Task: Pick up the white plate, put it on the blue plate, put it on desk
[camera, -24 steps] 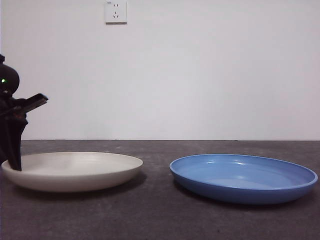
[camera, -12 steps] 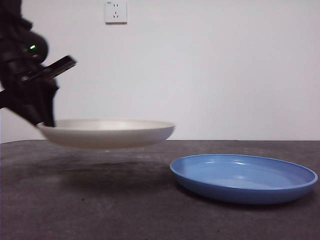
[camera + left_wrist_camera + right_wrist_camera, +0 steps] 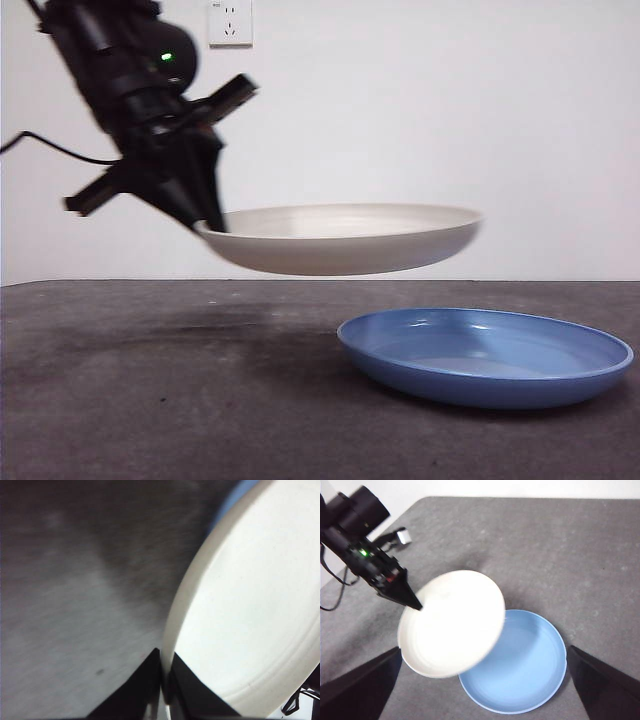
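Front view low and level across the desk (image 3: pixel 150 400), right wrist view high above, both showing the plates.

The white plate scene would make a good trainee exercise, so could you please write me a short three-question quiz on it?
1. True or false: the white plate is resting on the desk.
2. Which gripper holds the white plate: A) left gripper, B) right gripper?
3. Fill in: the jaws grip the plate by its ____.

Key:
1. False; it hangs in the air, partly over the blue plate.
2. A; its jaws are shut on the plate, while the right gripper waits open above.
3. Rim.
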